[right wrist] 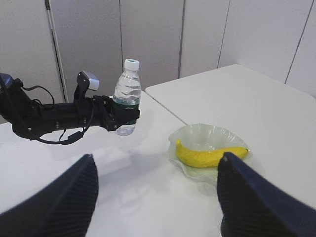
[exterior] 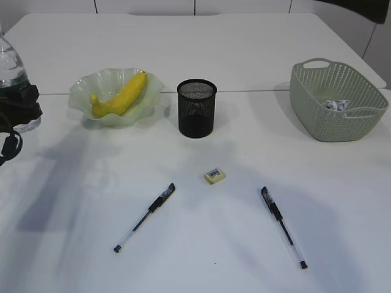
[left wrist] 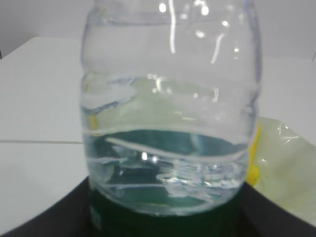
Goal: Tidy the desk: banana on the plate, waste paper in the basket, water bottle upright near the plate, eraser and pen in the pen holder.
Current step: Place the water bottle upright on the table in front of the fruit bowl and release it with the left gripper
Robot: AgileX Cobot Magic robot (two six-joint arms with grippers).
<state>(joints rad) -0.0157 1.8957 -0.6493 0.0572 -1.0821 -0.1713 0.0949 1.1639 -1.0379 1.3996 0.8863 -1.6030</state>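
Water bottle (right wrist: 127,94): upright in the left gripper (right wrist: 121,114), far left edge of the exterior frame, just left of the plate (exterior: 82,91). From the right wrist view we'd say its base is well off the table.

Left gripper: clamped round the bottle's lower body, at the green label. It's the only thing it's holding.

Right gripper (right wrist: 157,195): fingers spread wide, nothing between them, hanging over the table and looking toward the plate.

Bottle risk: partly full, water sloshing in the left wrist view. If we let go before the base sits flat, it'll probably tip toward the plate or off the left edge.

Plate risk: the wavy glass rim is close to the bottle. A sideways nudge on release could shove the plate and roll the banana (exterior: 120,96) out.

Banana: already on the plate, so we mostly just don't want to undo that.

Waste paper (exterior: 336,105): crumpled in the basket (exterior: 305,91), upper right. Looks done.

Eraser (exterior: 214,176): small, flat, mid-frame below the mesh pen holder (exterior: 197,108). Easy to pinch badly and flick away.

Pens: the left pen (exterior: 145,217) and the right pen (exterior: 283,227) lie flat in the lower half. Thin, round, so we reckon they'll roll or slip, and a slanted drop could bounce off the holder's rim or knock it over.
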